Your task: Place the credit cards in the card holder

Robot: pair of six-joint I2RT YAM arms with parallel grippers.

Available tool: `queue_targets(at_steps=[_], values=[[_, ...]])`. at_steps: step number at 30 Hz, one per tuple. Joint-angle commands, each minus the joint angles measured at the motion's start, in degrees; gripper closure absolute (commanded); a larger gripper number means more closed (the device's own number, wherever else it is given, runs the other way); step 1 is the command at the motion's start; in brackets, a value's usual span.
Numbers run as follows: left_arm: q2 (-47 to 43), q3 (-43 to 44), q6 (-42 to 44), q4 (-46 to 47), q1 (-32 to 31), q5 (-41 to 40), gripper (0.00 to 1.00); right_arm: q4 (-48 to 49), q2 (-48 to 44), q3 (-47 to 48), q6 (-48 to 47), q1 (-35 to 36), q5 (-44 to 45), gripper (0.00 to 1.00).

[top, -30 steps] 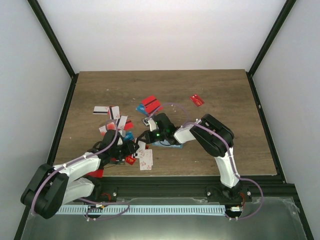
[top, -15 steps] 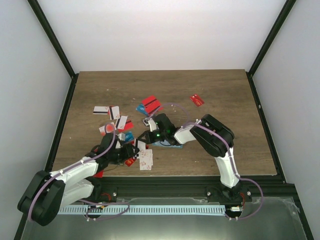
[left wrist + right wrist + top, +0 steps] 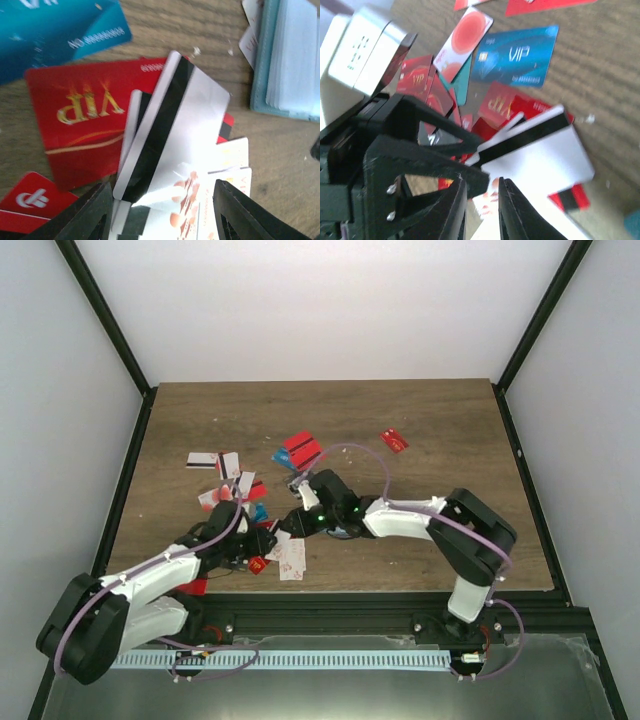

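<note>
Right arm point(image 3: 410, 520): changed since 1 second ago. Its elbow has swung out to the right and sunk toward the table point(image 3: 440, 420), so the forearm now lies flatter and longer.
Right hand point(image 3: 482, 210): has slid a little nearer the left hand. Its 2 fingers stand a narrow gap apart with nothing between them.
Left arm point(image 3: 160, 575): much where it was 1 second ago, after shifting slightly half a second ago.
Left hand point(image 3: 160, 220): low over the heap of cards, fingers point(image 3: 95, 215) wide apart and not clamped on anything.
Striped card point(image 3: 175, 145): white with 1 black stripe, slanted across the red VIP card point(image 3: 80, 120) and some white cards. Its near end lies between the left hand's fingers, with 1 corner just beside a finger; contact cannot be told.
Card holder point(image 3: 287, 55): open on the table just right of the heap, pale blue inside with a teal edge. From above, the right arm now covers more of it than before.
Blue VIP card point(image 3: 515, 57): flat on the table beyond the heap.
Other credit cards point(image 3: 300, 448): scattered farther back and to the left, unmoved.
</note>
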Motion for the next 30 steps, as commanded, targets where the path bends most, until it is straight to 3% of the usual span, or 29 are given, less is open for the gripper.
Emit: queue_targets(at_steps=[1,11,15,18,20,25,30], values=[[0.74,0.73,3.23,-1.25,-3.69,-2.44,0.41,-7.99,-6.11,-4.2,1.87,3.64,8.29,0.78],[11.66,6.44,3.48,0.6,-16.29,-6.31,0.4,-14.85,-21.49,-16.0,10.07,5.27,19.22,0.73],[13.56,8.9,3.9,1.07,-20.66,-4.47,0.41,-15.73,-25.5,-18.62,11.8,5.26,18.05,0.72],[10.16,9.56,3.77,1.04,-21.19,-1.34,0.41,-14.37,-27.4,-20.28,12.97,5.27,15.75,0.72],[6.17,10.54,3.08,-4.3,-21.26,-4.4,0.39,-13.29,-28.1,-20.69,13.13,5.27,13.65,0.72],[0.65,16.46,-4.53,-25.58,-21.16,-21.94,0.38,-10.52,-27.63,-20.45,12.97,6.99,11.54,0.66],[-2.16,15.04,-5.72,-27.74,-21.15,-17.35,0.39,-6.15,-24.41,-22.55,15.56,7.55,12.04,0.61]])
